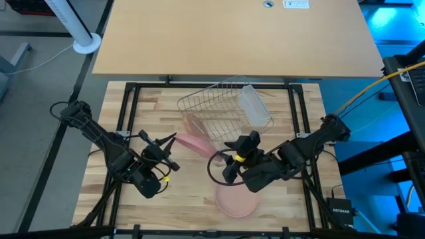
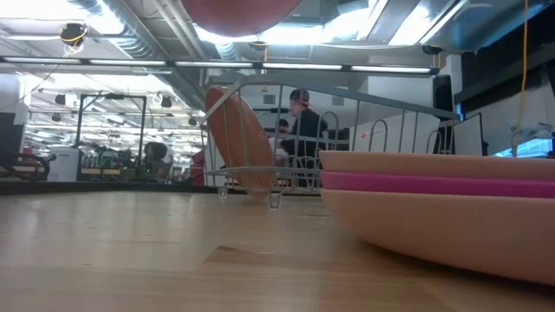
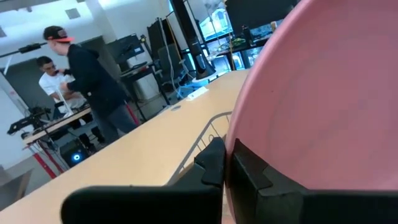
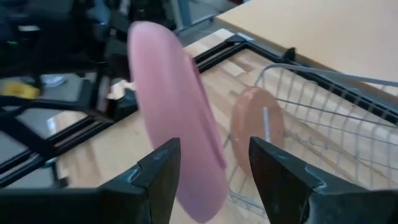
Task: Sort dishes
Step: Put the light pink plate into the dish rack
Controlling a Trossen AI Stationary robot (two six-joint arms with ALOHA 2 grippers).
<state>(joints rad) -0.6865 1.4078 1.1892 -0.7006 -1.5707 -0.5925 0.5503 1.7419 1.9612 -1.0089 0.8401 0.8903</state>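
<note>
We see the wire rack [image 1: 222, 106] at the table's [image 1: 279, 186] far middle, a whitish bin at its right end and a tan-brown plate [image 4: 256, 127] on edge at its left. The left gripper [image 1: 163, 149] pinches a pink plate [image 1: 192, 141] just before the rack, jaws closed on its rim. The right gripper [image 4: 211, 168] faces it, jaws apart, empty. The low view alone shows stacked plates [image 2: 442, 208]; the high view shows a peach one [image 1: 236, 200].
</note>
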